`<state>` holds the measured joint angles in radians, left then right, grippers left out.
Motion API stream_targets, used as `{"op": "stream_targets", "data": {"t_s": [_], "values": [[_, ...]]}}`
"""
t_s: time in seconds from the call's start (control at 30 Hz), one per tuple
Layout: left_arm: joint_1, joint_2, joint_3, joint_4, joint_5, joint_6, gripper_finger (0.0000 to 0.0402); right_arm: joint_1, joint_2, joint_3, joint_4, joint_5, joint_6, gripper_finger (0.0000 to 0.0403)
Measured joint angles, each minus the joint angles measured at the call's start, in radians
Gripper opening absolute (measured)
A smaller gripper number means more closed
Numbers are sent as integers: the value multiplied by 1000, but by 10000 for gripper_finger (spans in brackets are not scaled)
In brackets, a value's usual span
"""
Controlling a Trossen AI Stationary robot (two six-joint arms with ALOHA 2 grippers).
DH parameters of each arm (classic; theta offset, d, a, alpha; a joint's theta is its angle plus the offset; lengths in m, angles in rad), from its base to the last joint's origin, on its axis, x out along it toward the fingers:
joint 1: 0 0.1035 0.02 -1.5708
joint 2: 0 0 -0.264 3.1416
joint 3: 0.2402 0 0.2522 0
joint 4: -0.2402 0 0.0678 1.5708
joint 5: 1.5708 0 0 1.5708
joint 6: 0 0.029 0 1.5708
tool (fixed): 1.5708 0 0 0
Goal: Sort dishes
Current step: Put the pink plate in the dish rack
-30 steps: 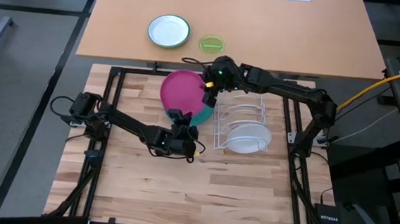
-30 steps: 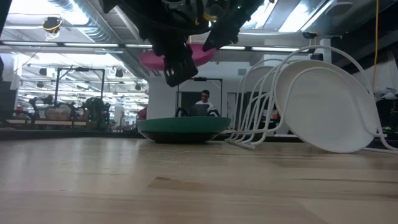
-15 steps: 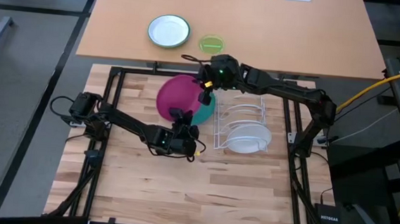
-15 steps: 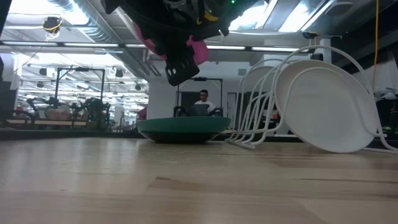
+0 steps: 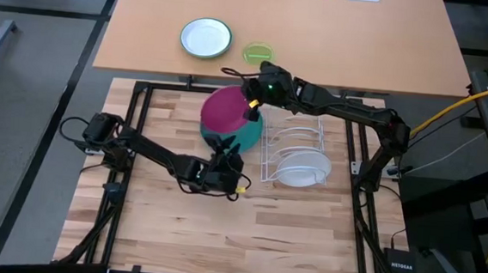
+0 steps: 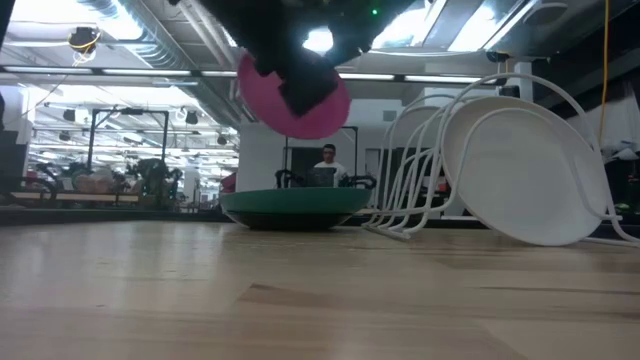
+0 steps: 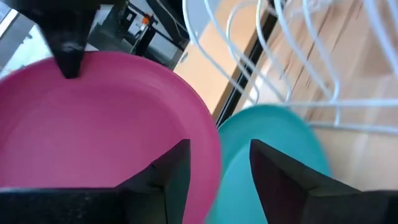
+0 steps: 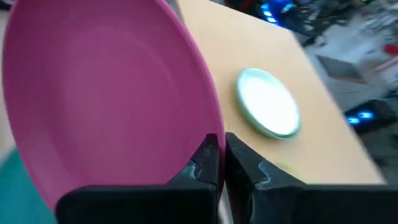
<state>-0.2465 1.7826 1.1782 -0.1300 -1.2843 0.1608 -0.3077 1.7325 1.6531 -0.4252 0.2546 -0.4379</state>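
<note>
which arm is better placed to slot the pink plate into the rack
Right. The right gripper is pinching the pink plate's rim, holding it tilted above the teal plate, beside the wire rack. The left gripper is open, below the plate, not holding it.

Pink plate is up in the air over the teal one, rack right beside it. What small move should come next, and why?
Probably the right gripper carries the pink plate sideways toward the white wire rack. Its jaws pinch the plate's rim, the plate hangs tilted above the teal plate, and the rack holds only a white plate, with free slots. The left gripper has the rim between its open jaws.
</note>
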Motion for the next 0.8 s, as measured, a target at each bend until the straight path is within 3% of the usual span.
{"op": "stream_targets", "data": {"t_s": [0.17,0.43,0.63,0.8], "values": [[-35,-33,0,63,1,4,153,0,-12,0,-5,41,-45,11],[-98,-119,0,10,5,-50,149,3,-138,0,-119,78,-67,9],[-114,-182,1,-251,6,-294,149,94,-262,1,-320,273,-64,10],[-99,-194,1,-505,9,-557,149,233,-341,1,-473,380,47,10]]}}
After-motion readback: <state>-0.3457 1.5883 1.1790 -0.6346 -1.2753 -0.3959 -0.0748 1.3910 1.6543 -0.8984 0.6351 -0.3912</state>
